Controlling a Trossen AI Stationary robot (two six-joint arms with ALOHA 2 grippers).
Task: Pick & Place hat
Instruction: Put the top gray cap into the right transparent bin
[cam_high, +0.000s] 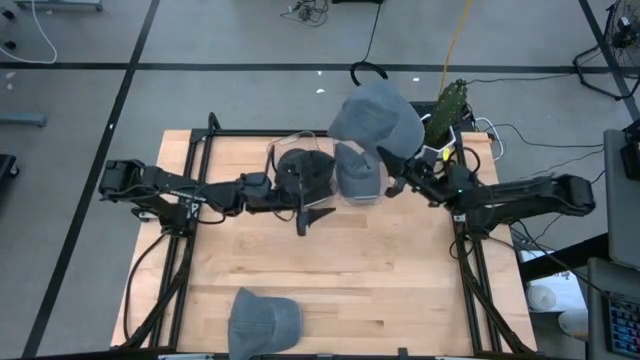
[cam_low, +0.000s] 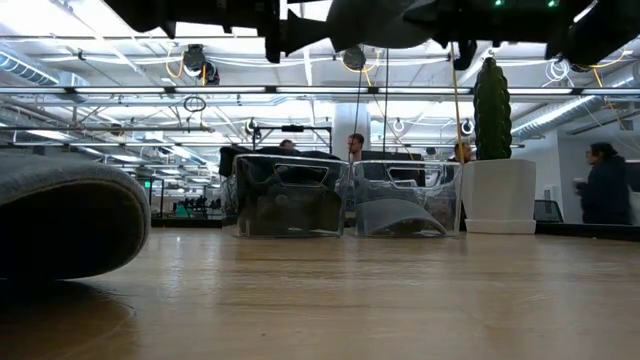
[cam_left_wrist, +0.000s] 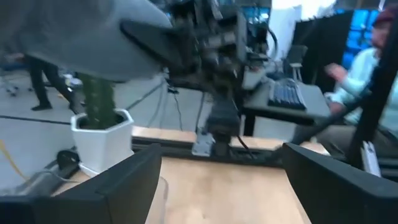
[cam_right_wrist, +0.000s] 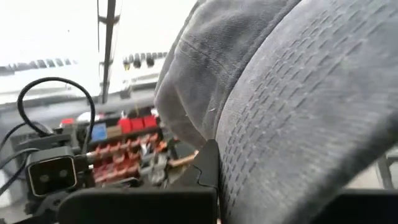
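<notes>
**High view: grey hat held aloft over the bins at the table's far edge**

High view shows a pale wooden table (cam_high: 330, 260) on a black frame, standing on a grey floor crossed by dark tape lines, with cables trailing beyond the far edge. The right gripper (cam_high: 392, 172) is clamped tight on a grey hat (cam_high: 375, 118), held up above two clear bins. The right-hand bin (cam_high: 360, 175) already contains a grey hat; the left-hand bin (cam_high: 305, 172) contains a dark one. Just beside them stands a cactus in a white pot (cam_high: 446, 108). The left gripper (cam_high: 305, 208) hovers near the dark hat's bin with its jaws spread wide and nothing between them. Another grey hat (cam_high: 264, 320) lies alone at the table's near edge, well apart from the bins.

From table height, the room behind is an open workshop with bright ceiling lights, pipes and desks; a person in dark clothing (cam_low: 604, 185) stands at the right.
</notes>
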